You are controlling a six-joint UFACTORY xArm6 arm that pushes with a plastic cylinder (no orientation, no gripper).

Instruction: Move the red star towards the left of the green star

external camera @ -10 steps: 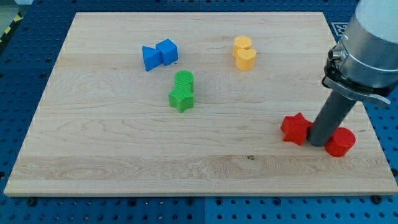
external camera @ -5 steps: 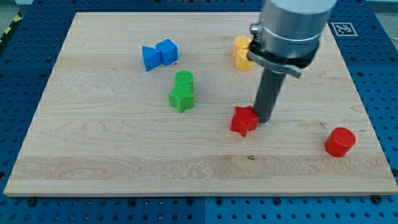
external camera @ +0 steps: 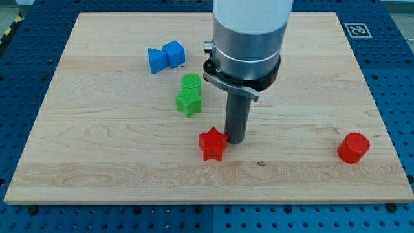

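Claw: none is showing; the arm is ending in a straight dark rod, so open, closed or gripping cannot be told.
My tip [external camera: 234, 140]: resting on the bench just to the view's right of the red star, touching or all but touching it; the exact contact is too fine to tell.
Red star [external camera: 212, 144]: lying flat on the bench below the middle of the view, toward the view's bottom; it is sitting below and slightly to the view's right of the green star, apart from it.
Red star, heading: one point is facing roughly toward the view's top; the shape is showing no long axis.
Green star [external camera: 188, 102]: lying flat left of centre, touching the green cylinder above it.
Green cylinder [external camera: 191, 82]: standing directly above the green star in the view, the two forming a short column.
Blue blocks: two pieces are sitting side by side near the view's top left, touching; the right one is reading as a blue cube [external camera: 173, 54], the left one as a blue angular block [external camera: 156, 60] whose shape cannot be made out.
Red cylinder [external camera: 354, 147]: standing alone at the view's right, near the bench edge, well apart from the red star and my tip.
Arm body [external camera: 249, 39]: a broad grey cylinder with a clamp ring is filling the view's top centre and hiding the bench behind it.
Bench [external camera: 97, 155]: a pale wooden board is lying on a blue perforated surface [external camera: 401, 97].
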